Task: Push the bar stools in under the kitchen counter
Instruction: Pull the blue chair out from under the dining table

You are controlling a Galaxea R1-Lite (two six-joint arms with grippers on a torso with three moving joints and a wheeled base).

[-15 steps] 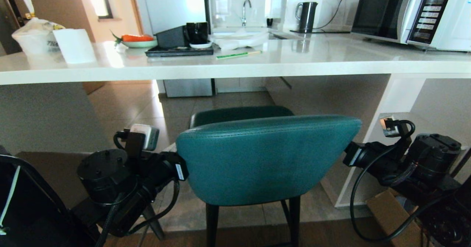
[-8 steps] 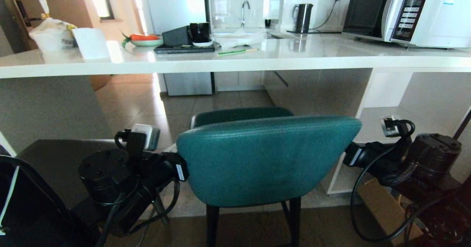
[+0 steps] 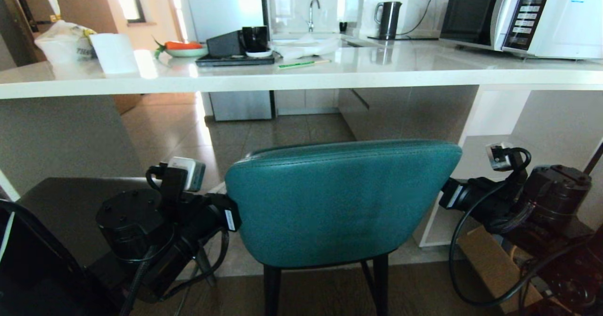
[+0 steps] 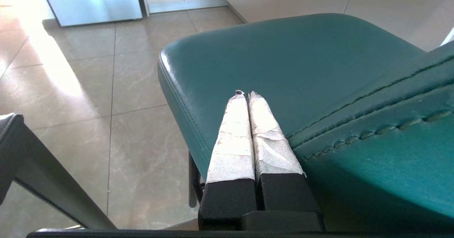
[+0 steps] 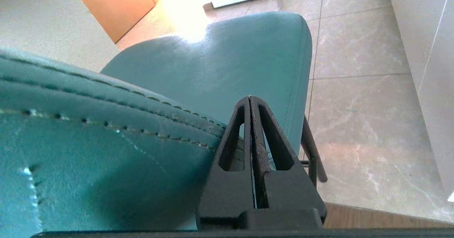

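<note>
The teal stool point(image 3: 341, 200) is standing at 6 o'clock in the head view, its rounded back facing the robot and its thin black legs point(image 3: 379, 283) resting near the line where wood floor meets tile. Its seat is pointing toward 12 o'clock, at the open space under the bench point(image 3: 301, 78), whose white slab is crossing the view above it; the stool back is sitting clearly on the near side of the slab's front edge. The left end effector point(image 4: 244, 95) is flanking the stool at 9 o'clock, its two paper-wrapped fingers point(image 4: 232, 138) pressed together, closed on nothing, lying just beside the left end of the backrest over the seat edge. The right end effector point(image 5: 250, 99) is flanking it at 3 o'clock, its black fingers likewise closed and empty, lying along the right end of the backrest; whether either one is actually touching the padding is hard to tell. On the bench a microwave point(image 3: 518, 17) is sitting at 1 o'clock, a kettle point(image 3: 389, 19) at 12, a black tray point(image 3: 234, 60) and a green pen point(image 3: 301, 63) near 12, and a white cup point(image 3: 114, 53) at 10. A cardboard box point(image 3: 494, 269) is lying on the floor at 4 o'clock.
</note>
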